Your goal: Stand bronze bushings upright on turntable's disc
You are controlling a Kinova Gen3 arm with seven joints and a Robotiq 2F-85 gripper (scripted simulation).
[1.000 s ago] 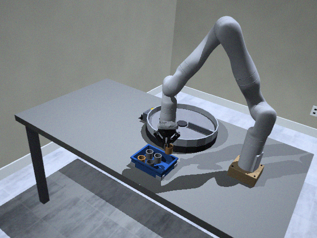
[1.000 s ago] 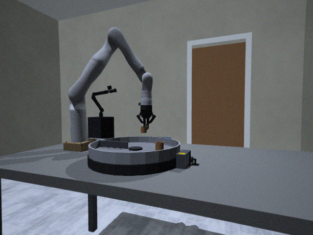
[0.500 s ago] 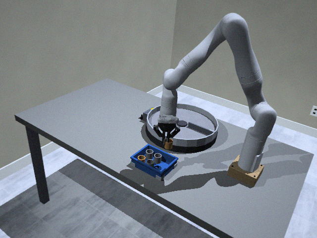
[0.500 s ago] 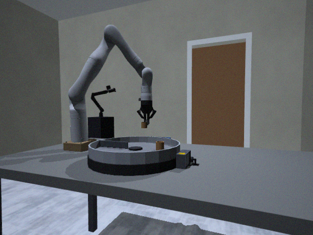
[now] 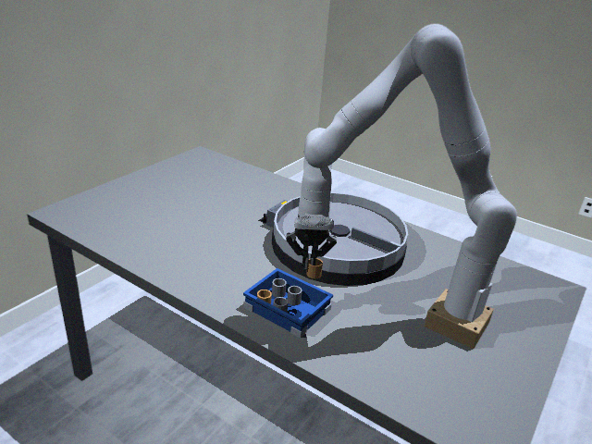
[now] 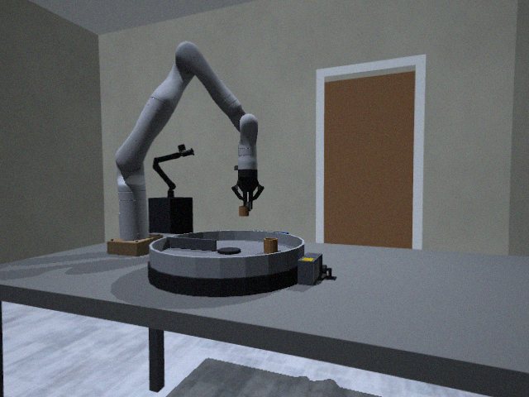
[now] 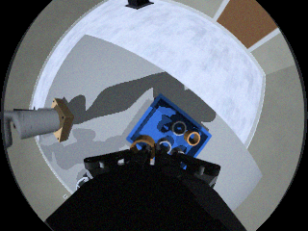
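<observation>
While the arm arches high over the counter, its gripper holds a bronze bushing aloft

From a tan mounting block (image 5: 449, 330) (image 6: 123, 247) (image 7: 63, 108) on the counter (image 5: 166, 201) (image 6: 426, 298) (image 7: 106, 63), the arm (image 5: 442, 71) (image 6: 162, 98) (image 7: 36, 123) climbs to a high bend, slopes down through its forearm, and finishes with the wrist pointing almost straight down. The gripper (image 5: 310, 262) (image 6: 247, 207) (image 7: 153, 148) hangs above the counter with its fingers drawn narrow, pinching the wall of a bronze bushing (image 5: 314, 269) (image 6: 243, 211) (image 7: 142, 138). One side of that wall sits between the fingertips, and most of the sleeve stands out to one side.

The held bushing is a short, orange-brown cylinder, roughly upright, raised above the rim of the turntable (image 5: 375, 265) (image 6: 226, 267). Its round upper opening shows in the wrist view.

A second bronze bushing (image 6: 270, 246) stands upright on the disc (image 5: 351, 215) (image 6: 252, 247), apart from the dark, low hub (image 5: 340, 230) (image 6: 229, 250). The arm hides that spot from the top view.

Beside the turntable, the blue crate (image 5: 270, 315) (image 6: 283, 232) (image 7: 173, 105) contains another bronze bushing (image 5: 264, 300) (image 7: 186, 139), open end up. Near it are three grey steel ones: a first steel bushing (image 5: 278, 290), a second steel bushing (image 5: 294, 299) and a third steel bushing (image 5: 280, 305), their open ends also facing up.

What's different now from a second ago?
The gripper rose a little, carrying the bronze bushing up with it. Nothing was let go. The blue crate and the bushing on the turntable stayed put.
</observation>
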